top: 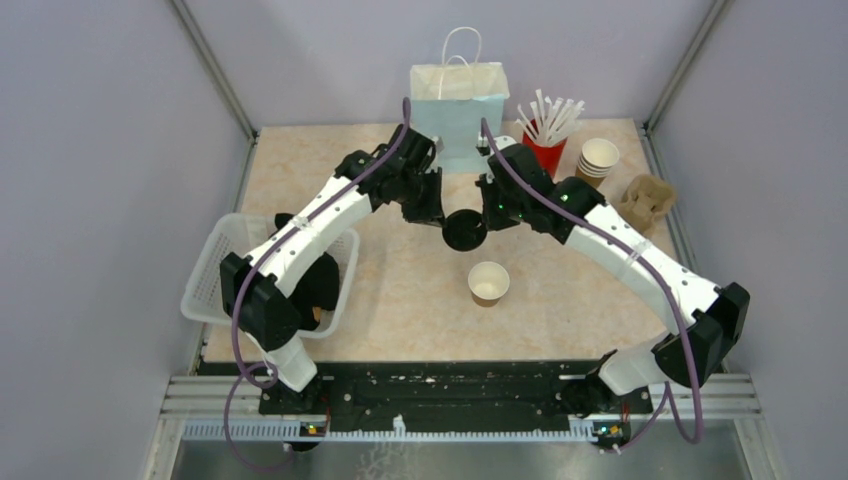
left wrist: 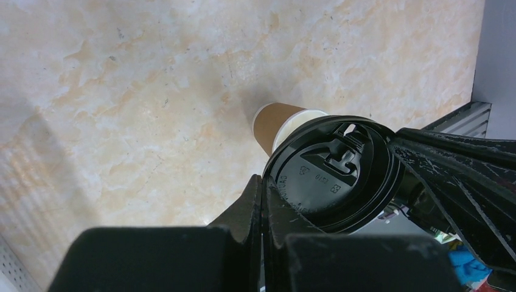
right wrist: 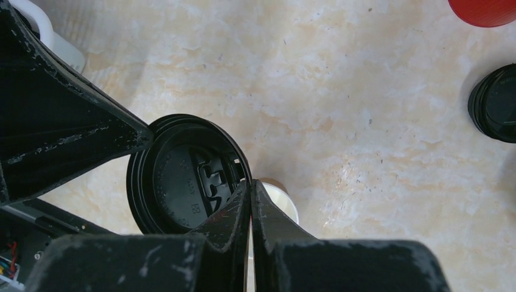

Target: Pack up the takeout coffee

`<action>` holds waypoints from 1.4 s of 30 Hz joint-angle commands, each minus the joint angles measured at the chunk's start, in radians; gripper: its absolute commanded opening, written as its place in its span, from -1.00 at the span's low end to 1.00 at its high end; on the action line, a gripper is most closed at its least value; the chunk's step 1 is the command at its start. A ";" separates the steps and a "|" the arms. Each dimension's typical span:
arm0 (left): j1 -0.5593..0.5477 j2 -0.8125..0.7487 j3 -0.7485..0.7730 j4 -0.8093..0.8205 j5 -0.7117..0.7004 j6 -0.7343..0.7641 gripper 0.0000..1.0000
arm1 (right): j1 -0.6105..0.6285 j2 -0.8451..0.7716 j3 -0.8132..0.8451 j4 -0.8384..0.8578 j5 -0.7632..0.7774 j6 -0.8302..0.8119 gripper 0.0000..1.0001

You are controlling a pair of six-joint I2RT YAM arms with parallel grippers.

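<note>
Left hand [left wrist: 263,190] and right hand [right wrist: 250,196] both pinch the rim of the round black plastic lid [top: 465,229], held over the worktop [top: 400,300] just short of the open brown kraft-paper cup [top: 488,283]. Level it, centre it on the cup, press evenly.

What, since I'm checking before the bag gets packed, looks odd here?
Left jaws and right jaws both pinch the same black lid at opposite edges, above the table; the brown cup beside it stands uncovered.

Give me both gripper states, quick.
Left gripper: closed, pinching the rim of the black lid.
Right gripper: closed on the opposite rim of the same lid.
</note>
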 commanded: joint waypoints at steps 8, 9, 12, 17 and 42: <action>0.031 -0.032 -0.011 -0.014 0.029 -0.014 -1.00 | 0.017 -0.017 0.088 -0.031 -0.022 0.047 -0.58; 0.042 -0.036 -0.015 -0.014 0.061 -0.020 -1.00 | 0.015 -0.024 0.098 -0.043 -0.024 0.049 -0.39; 0.081 -0.052 -0.030 -0.001 0.162 -0.044 -1.00 | -0.006 -0.053 0.131 -0.075 -0.057 0.070 -0.04; 0.167 -0.099 -0.113 0.093 0.384 -0.106 -1.00 | -0.147 -0.174 0.085 -0.018 -0.261 0.154 0.39; 0.244 -0.256 -0.643 1.537 0.845 -1.242 -1.00 | -0.335 -0.392 -0.459 1.151 -0.940 0.713 0.97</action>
